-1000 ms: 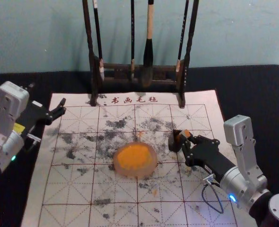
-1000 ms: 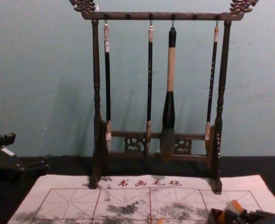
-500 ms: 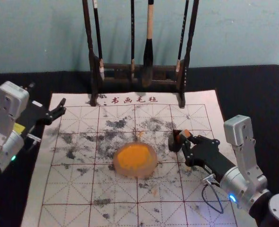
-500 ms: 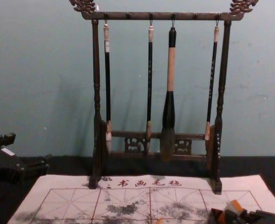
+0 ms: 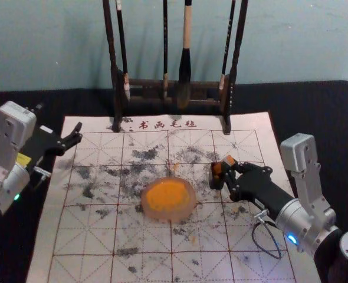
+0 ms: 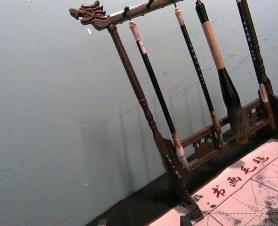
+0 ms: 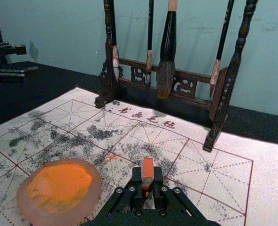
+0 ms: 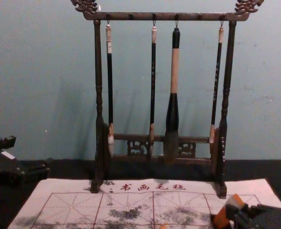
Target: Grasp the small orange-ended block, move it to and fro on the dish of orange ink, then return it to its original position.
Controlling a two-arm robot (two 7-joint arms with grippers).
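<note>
Orange-ended block (image 7: 147, 171) raised slightly in right pincer (image 5: 229, 169).

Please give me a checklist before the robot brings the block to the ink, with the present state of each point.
1. Block held between the fingers of the right hand: ok.
2. Orange ink in the dish: ok.
3. Block over the dish: not ok, it is to the right.
4. Left hand away from the dish: ok.
5. Block free of the dark object beside it: cannot tell.
</note>
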